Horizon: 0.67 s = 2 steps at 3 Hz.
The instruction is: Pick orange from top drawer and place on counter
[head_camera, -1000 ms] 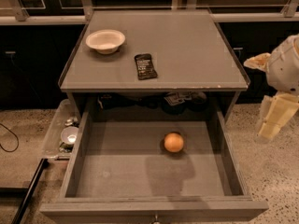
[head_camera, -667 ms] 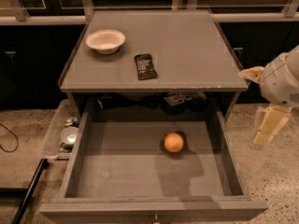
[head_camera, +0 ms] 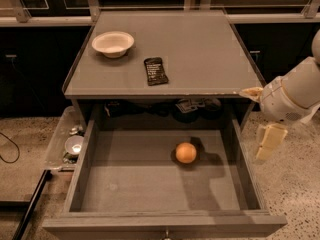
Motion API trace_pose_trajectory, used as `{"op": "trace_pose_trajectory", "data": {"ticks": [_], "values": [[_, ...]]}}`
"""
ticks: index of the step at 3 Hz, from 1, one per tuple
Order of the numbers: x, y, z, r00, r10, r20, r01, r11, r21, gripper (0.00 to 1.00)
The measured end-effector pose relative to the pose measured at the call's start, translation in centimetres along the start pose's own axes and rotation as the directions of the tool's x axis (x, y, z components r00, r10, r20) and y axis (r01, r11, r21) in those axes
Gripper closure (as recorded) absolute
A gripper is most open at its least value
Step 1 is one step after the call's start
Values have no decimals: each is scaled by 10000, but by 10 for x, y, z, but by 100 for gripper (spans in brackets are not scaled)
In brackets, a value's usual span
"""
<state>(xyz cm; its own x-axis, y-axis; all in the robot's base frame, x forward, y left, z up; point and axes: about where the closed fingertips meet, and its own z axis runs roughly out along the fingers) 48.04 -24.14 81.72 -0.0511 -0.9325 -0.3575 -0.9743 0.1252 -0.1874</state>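
One orange (head_camera: 186, 152) lies in the top drawer (head_camera: 125, 184); the gripper (head_camera: 270, 140), just outside it, fully open, might clip the drawer's wall.

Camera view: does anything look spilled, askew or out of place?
Nothing stands out. The orange lies alone in the open top drawer; the white bowl stands upright and a dark packet lies flat on the counter. The tool hangs outside the drawer's right wall.

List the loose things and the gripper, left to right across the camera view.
white bowl → dark packet → orange → gripper, hanging just outside the right wall of the top drawer.
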Motion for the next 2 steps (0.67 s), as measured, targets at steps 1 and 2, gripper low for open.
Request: {"op": "trace_pose_trajectory", "data": {"ticks": [1,2], "values": [[0,0,0,10000,5,1,-5,10000,-8,0],[0,1,6,9996,66,276,-63,9999,-129,0]]}}
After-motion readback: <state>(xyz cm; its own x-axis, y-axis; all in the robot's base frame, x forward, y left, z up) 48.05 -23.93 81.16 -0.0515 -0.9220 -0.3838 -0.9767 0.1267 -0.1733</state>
